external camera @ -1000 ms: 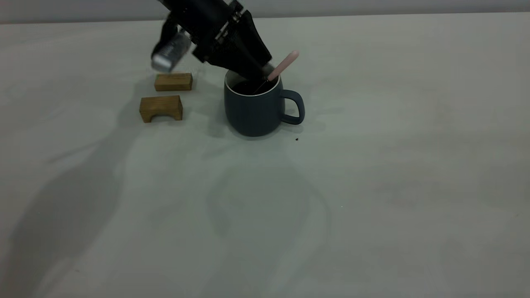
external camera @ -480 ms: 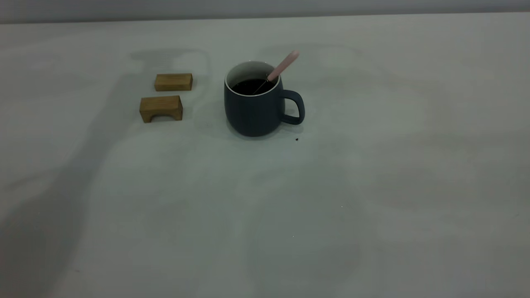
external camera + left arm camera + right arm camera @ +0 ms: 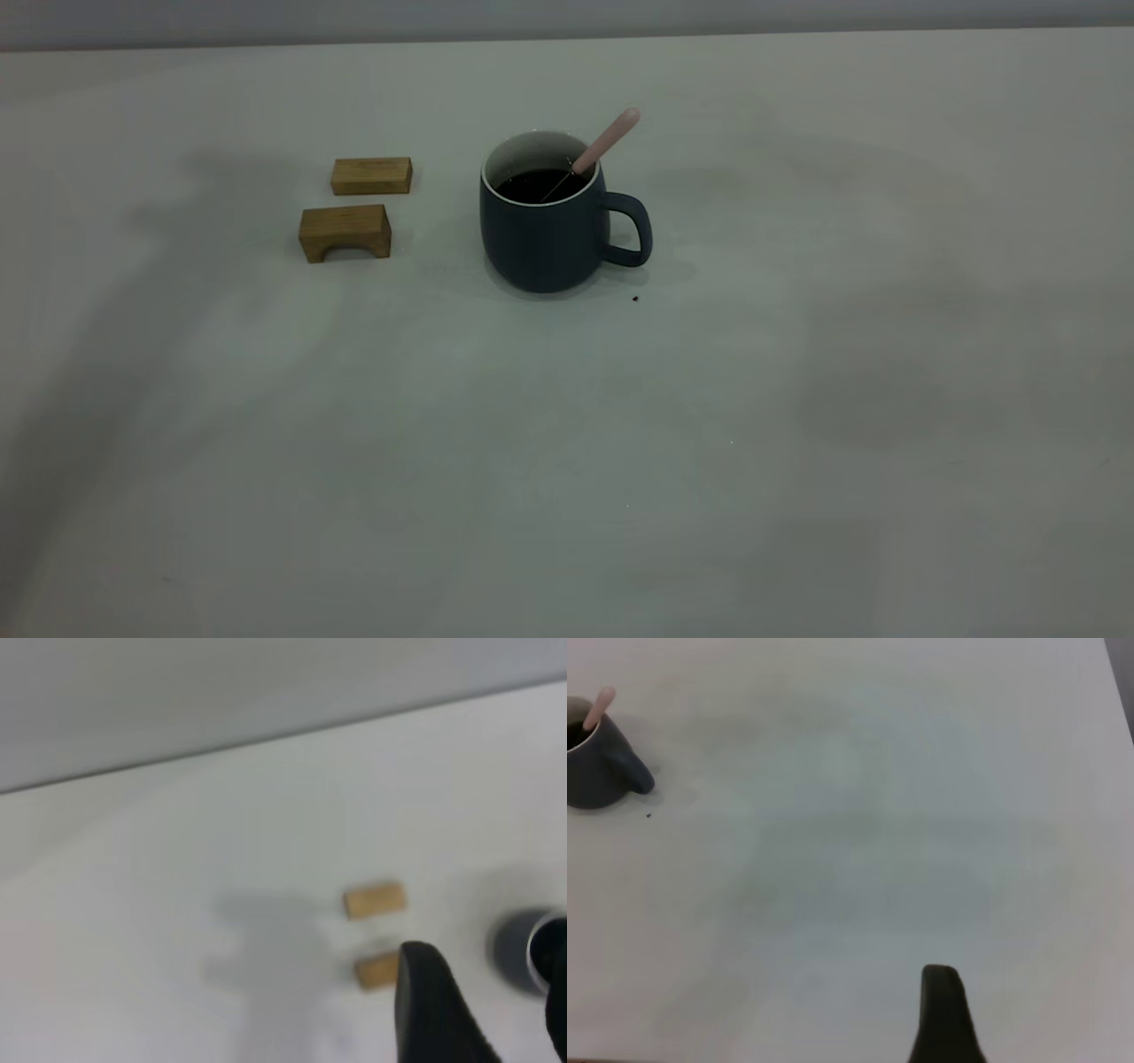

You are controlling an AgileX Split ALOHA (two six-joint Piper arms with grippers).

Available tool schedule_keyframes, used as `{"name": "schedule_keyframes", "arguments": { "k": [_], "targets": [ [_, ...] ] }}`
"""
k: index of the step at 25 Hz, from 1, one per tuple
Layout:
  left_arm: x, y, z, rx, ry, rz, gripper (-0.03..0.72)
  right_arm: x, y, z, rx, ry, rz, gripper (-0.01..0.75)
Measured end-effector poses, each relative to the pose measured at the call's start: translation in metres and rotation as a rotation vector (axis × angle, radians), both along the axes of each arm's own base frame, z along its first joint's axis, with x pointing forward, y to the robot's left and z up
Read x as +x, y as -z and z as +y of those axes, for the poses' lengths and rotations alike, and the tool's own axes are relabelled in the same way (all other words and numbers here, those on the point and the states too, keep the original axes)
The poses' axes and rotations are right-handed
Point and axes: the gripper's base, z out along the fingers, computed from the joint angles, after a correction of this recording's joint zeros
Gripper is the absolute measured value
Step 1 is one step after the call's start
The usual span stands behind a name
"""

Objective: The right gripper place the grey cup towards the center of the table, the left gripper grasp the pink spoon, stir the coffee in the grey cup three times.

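1. Two black fingers of the left gripper (image 3: 483, 1010) are showing in the left wrist view, spread apart and holding nothing; the gripper is hanging high above the table, out of the exterior view.
2. One black finger (image 3: 943, 1014) is all that is showing of the right gripper, so I cannot tell whether it is spread or pressed together; it is sitting well away from the cup.
3. Past the left gripper, two tan wooden blocks are lying side by side, a flat one (image 3: 371, 175) and an arched one (image 3: 345, 232), with the large rounded dark slate-grey cup (image 3: 542, 235) beyond them.
4. That grey cup is standing upright toward the middle of the wide pale grey-white table (image 3: 797, 399), handle pointing toward the right arm's side, dark glossy coffee (image 3: 532, 186) inside.
5. Leaning on the rim, the slim pink-handled spoon (image 3: 607, 140) is resting with its metal neck in the coffee and its handle sticking out above the handle side; the bowl is probably submerged, though it is hidden.
6. Judging from this, the stirring looks finished and both arms are staying clear.
7. Risk from here: the spoon is balancing only against the rim, so any bump to the table or cup could tip it out and splash coffee.
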Motion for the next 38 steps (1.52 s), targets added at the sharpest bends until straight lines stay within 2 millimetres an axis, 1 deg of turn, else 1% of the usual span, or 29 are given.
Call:
{"name": "schedule_keyframes", "arguments": {
  "k": [1, 2, 3, 4, 7, 11, 15, 17, 20, 22, 25, 28, 38],
  "targets": [
    [-0.010, 0.000, 0.003, 0.012, 0.001, 0.011, 0.389, 0.000, 0.000, 0.000, 0.000, 0.000, 0.000, 0.576],
    [-0.020, 0.006, 0.006, 0.030, 0.000, 0.042, 0.388, 0.000, 0.000, 0.000, 0.000, 0.000, 0.000, 0.576],
    [-0.028, 0.017, 0.009, 0.050, -0.002, 0.084, 0.388, 0.000, 0.000, 0.000, 0.000, 0.000, 0.000, 0.576],
    [-0.038, 0.023, 0.012, 0.064, -0.004, 0.112, 0.388, 0.000, 0.000, 0.000, 0.000, 0.000, 0.000, 0.576],
    [-0.074, 0.054, 0.023, 0.121, -0.007, 0.229, 0.388, 0.000, 0.000, 0.000, 0.000, 0.000, 0.000, 0.576],
    [-0.139, 0.073, 0.040, 0.153, -0.009, 0.284, 0.388, 0.000, 0.000, 0.000, 0.000, 0.000, 0.000, 0.576],
    [-0.211, 0.078, 0.057, 0.122, -0.032, 0.217, 0.388, 0.000, 0.000, 0.000, 0.000, 0.000, 0.000, 0.576],
    [-0.245, 0.084, 0.064, 0.087, -0.048, 0.165, 0.388, 0.000, 0.000, 0.000, 0.000, 0.000, 0.000, 0.576],
    [-0.286, 0.100, 0.072, 0.012, -0.078, 0.075, 0.388, 0.000, 0.000, 0.000, 0.000, 0.000, 0.000, 0.576],
    [-0.306, 0.114, 0.077, -0.029, -0.123, 0.016, 0.388, 0.000, 0.000, 0.000, 0.000, 0.000, 0.000, 0.576],
    [-0.330, 0.142, 0.084, -0.046, -0.217, -0.027, 0.388, 0.000, 0.000, 0.000, 0.000, 0.000, 0.000, 0.576],
    [-0.347, 0.159, 0.086, -0.052, -0.263, -0.047, 0.388, 0.000, 0.000, 0.000, 0.000, 0.000, 0.000, 0.576],
    [-0.384, 0.162, 0.086, -0.096, -0.254, -0.286, 0.388, 0.000, 0.000, 0.000, 0.000, 0.000, 0.000, 0.576]
  ]
}}
